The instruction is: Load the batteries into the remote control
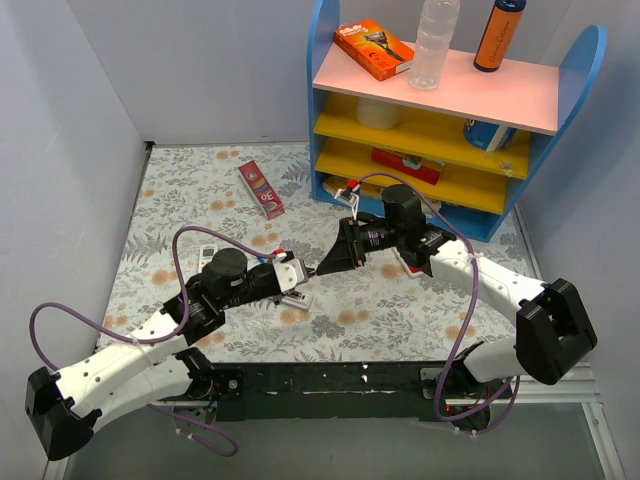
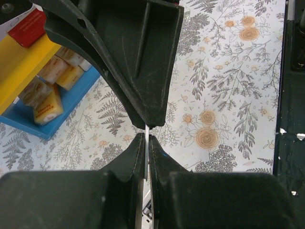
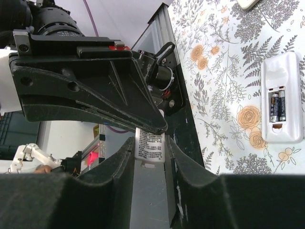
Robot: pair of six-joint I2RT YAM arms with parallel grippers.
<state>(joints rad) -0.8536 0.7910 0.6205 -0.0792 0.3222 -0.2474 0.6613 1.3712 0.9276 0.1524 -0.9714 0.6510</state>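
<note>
**Handover of a loose part above the mat, late in the loading.** The remote control [image 3: 281,71] lies back-up on the floral-print mat [image 1: 200,190], just below the two meeting grippers; its bay is uncovered and two batteries [image 3: 276,107] sit side by side inside it, so the loading proper appears done. The left gripper [image 2: 145,141] is clenched on a thin white panel [image 3: 150,143], seen edge-on from its own wrist; the panel bears a printed label and is probably the bay cover. The right gripper [image 1: 330,262] faces it tip to tip, its fingers closely flanking the panel's other end; they are closed on it.

Next move, as judged: one gripper takes sole hold; the panel is then laid flat over the bay, lined up with its edges and pressed home without tipping the cells.

Setting: a black rail [image 1: 320,380] bounds the mat at the near edge, pale grey walls elsewhere; a blue shelf unit [image 1: 592,70] at the far right carries an orange box [image 1: 373,48] and a clear bottle [image 1: 435,45]; a red-and-white carton [image 1: 262,188] lies on the mat, well apart.
</note>
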